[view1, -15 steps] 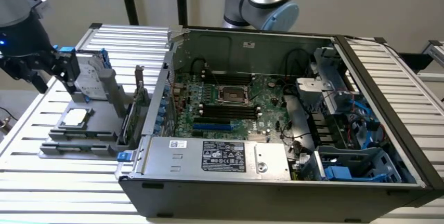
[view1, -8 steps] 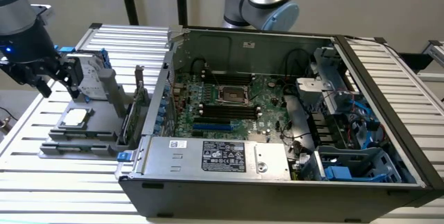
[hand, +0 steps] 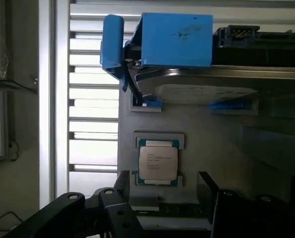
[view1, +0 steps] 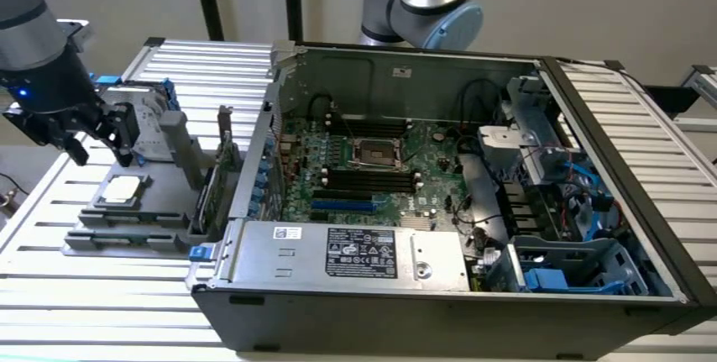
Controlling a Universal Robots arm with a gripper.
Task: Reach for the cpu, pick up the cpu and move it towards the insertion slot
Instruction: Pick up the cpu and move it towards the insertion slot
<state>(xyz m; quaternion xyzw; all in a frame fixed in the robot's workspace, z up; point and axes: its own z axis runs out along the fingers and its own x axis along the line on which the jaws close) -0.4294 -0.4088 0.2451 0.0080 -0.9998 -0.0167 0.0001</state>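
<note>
Jaws apart, empty. Gripper [view1: 104, 159] hovering above cpu [view1: 121, 190], not touching; cpu flat on grey tray [view1: 151, 211]. Insertion slot [view1: 378, 152] well apart, inside open computer case [view1: 448, 320].

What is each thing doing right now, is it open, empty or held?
cpu, lying flat in the grey holder, not held.
insertion slot, empty.
gripper, jaws open, empty, above the cpu.
computer case, side open.
</note>
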